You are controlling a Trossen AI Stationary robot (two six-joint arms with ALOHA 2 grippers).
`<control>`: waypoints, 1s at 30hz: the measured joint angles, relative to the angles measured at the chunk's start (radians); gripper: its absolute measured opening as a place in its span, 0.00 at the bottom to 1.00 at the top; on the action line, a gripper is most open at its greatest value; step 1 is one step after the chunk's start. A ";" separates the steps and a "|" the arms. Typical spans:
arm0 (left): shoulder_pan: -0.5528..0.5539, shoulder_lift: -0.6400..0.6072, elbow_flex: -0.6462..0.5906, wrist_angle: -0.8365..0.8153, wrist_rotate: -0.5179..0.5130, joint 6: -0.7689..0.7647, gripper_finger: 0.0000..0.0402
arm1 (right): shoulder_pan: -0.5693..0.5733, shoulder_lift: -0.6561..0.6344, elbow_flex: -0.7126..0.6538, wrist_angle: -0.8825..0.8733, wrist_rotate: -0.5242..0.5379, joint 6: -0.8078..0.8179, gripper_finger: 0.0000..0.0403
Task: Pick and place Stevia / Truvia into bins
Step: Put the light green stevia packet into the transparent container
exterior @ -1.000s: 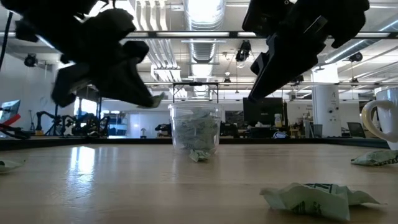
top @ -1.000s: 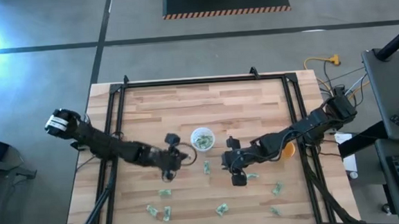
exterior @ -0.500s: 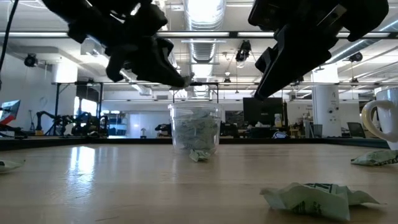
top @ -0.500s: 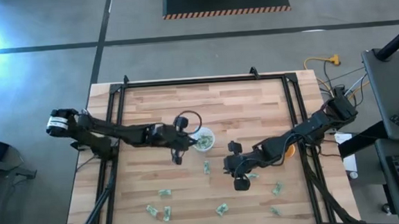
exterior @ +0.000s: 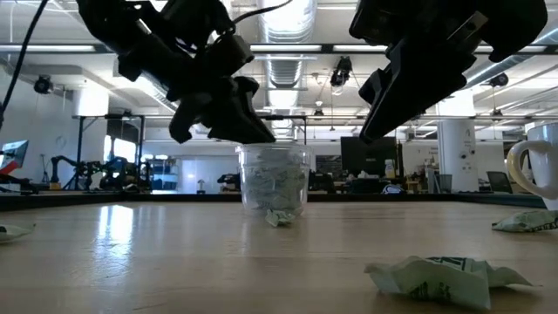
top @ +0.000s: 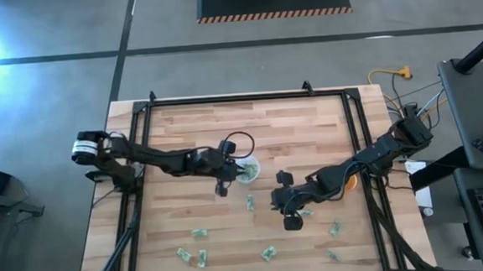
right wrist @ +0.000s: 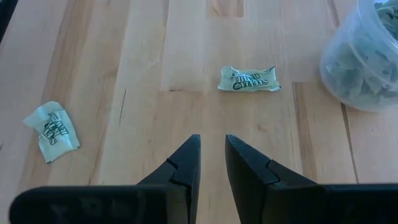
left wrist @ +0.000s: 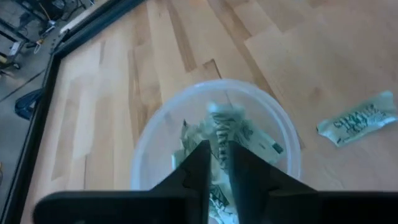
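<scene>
Left end effector (left wrist: 216, 163) pinching green-white paper packet (left wrist: 225, 127) over round translucent cup (left wrist: 144, 155), right (right wrist: 212, 155) slightly open

Left hand (top: 229, 171) now over the cup (top: 245, 169), from table left of it.

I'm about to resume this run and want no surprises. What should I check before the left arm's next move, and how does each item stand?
1. Left gripper over the cup: ok, its tips sit above the opening.
2. Packet pinched in its fingers: ok, a packet shows between them.
3. Cup upright: ok, it stands level in the low view.
4. Right gripper clear of the cup: ok, off to its side over bare table.
5. Loose packets left: not ok, one packet lies ahead of the right gripper.
</scene>
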 joint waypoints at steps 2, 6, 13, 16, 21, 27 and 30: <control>0.000 0.010 0.003 0.000 0.000 0.008 0.15 | 0.000 0.003 -0.002 0.003 0.000 0.000 0.16; -0.002 0.001 0.004 0.001 0.000 0.008 0.28 | 0.000 0.016 -0.008 0.006 0.000 -0.003 0.18; -0.043 -0.121 0.004 -0.047 -0.001 -0.019 0.41 | 0.000 0.016 -0.060 0.159 -0.001 -0.088 0.20; -0.078 -0.213 0.004 -0.131 -0.001 -0.024 0.43 | 0.000 0.014 -0.090 0.251 -0.001 -0.167 0.20; -0.141 -0.379 0.002 -0.285 -0.002 -0.094 0.43 | 0.000 0.014 -0.105 0.367 -0.002 -0.274 0.20; -0.225 -0.563 0.000 -0.429 -0.003 -0.178 0.43 | 0.000 0.014 -0.121 0.457 -0.001 -0.363 0.20; -0.268 -0.638 -0.019 -0.453 -0.007 -0.203 0.43 | -0.007 0.050 -0.122 0.527 -0.002 -0.391 0.20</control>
